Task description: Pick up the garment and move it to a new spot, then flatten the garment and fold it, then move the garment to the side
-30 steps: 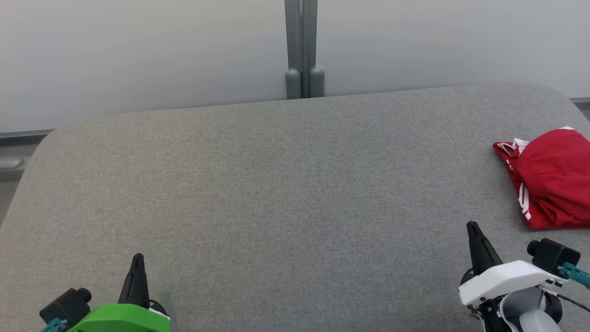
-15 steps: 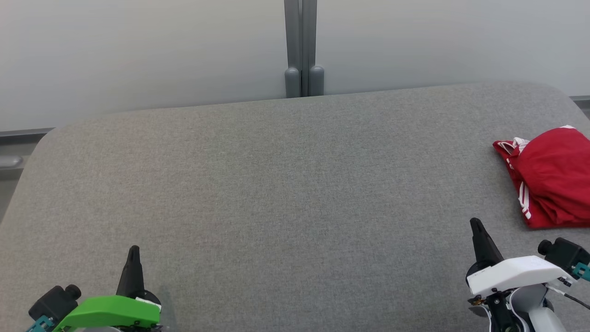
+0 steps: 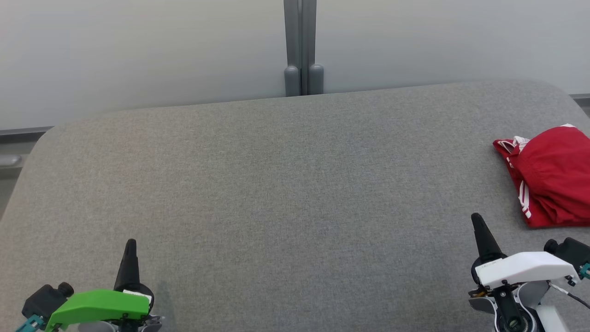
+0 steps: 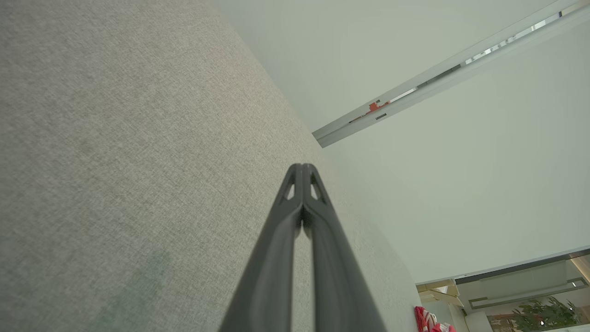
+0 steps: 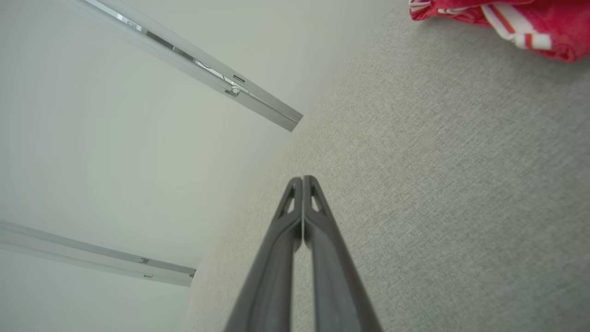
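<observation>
In the head view, the left gripper [image 3: 130,242] has slid toward 11 o'clock. Its green housing [image 3: 99,302] has drifted farther, toward 10 o'clock and closer to the picture's left edge. The right gripper [image 3: 476,216] has gone toward 1 o'clock, and its white housing [image 3: 525,267] has moved out toward 2 o'clock, so the two arms now stand wider apart. The whole view has crept a trace toward 12 o'clock, seen at the grey post [image 3: 300,46], which is the camera's own small shift.

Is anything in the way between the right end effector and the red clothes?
Nothing visible is. Just bare grey tabletop lies between the shut right end effector and the red garment, which sits ahead and to its right.
</observation>
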You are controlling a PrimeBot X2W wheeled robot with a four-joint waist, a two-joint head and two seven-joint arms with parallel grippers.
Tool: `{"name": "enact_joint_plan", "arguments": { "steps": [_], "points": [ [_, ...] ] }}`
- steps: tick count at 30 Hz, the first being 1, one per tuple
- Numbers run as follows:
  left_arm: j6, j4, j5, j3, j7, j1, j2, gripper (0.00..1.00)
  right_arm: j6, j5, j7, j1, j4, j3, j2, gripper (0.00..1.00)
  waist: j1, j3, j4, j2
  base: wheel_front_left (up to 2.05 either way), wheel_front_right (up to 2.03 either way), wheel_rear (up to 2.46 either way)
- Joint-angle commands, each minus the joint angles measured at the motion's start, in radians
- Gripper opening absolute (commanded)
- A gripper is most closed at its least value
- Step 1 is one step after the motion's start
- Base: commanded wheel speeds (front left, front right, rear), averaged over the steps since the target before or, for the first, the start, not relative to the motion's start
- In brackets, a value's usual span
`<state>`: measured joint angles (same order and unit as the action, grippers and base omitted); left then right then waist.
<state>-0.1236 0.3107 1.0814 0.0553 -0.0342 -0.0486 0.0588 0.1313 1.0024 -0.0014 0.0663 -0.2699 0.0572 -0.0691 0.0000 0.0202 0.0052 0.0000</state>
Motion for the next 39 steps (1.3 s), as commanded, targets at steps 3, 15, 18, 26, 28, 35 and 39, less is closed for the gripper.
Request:
{"name": "enact_joint_plan", "arguments": {
  "steps": [3, 15, 18, 26, 28, 35, 39],
  "points": [
    [-0.005, -0.016, 0.046, 0.008, 0.013, -0.030, 0.002, 0.00, 0.000, 0.053, 0.010, 0.023, 0.013, 0.008, 0.001, 0.00, 0.0000, -0.001, 0.000, 0.0000, 0.00, 0.00, 0.00],
    [-0.007, -0.029, 0.160, 0.021, 0.044, -0.040, 0.000, 0.00, 0.000, 0.182, 0.036, 0.030, 0.017, 0.020, 0.005, 0.00, 0.0000, -0.005, -0.001, 0.0000, 0.00, 0.00, 0.00],
    [-0.007, -0.032, 0.184, 0.024, 0.052, -0.040, -0.001, 0.00, 0.000, 0.211, 0.040, 0.031, 0.018, 0.022, 0.006, 0.00, 0.0000, -0.006, -0.001, 0.0000, 0.00, 0.00, 0.00],
    [-0.008, -0.038, 0.252, 0.031, 0.071, -0.046, -0.002, 0.00, 0.000, 0.288, 0.056, 0.034, 0.020, 0.029, 0.008, 0.00, 0.0000, -0.009, -0.002, 0.0000, 0.00, 0.00, 0.00],
    [-0.008, -0.040, 0.267, 0.032, 0.076, -0.048, -0.003, 0.00, 0.000, 0.306, 0.059, 0.033, 0.020, 0.031, 0.009, 0.00, 0.0000, -0.010, -0.002, 0.0000, 0.00, 0.00, 0.00],
    [-0.009, -0.045, 0.320, 0.038, 0.090, -0.051, -0.004, 0.00, 0.000, 0.366, 0.071, 0.037, 0.022, 0.037, 0.011, 0.00, 0.0000, -0.012, -0.003, 0.0000, 0.00, 0.00, 0.00],
    [-0.009, -0.048, 0.348, 0.041, 0.098, -0.053, -0.004, 0.00, 0.000, 0.399, 0.078, 0.039, 0.022, 0.040, 0.012, 0.00, 0.0000, -0.013, -0.003, 0.0000, 0.00, 0.00, 0.00]
  ]
}}
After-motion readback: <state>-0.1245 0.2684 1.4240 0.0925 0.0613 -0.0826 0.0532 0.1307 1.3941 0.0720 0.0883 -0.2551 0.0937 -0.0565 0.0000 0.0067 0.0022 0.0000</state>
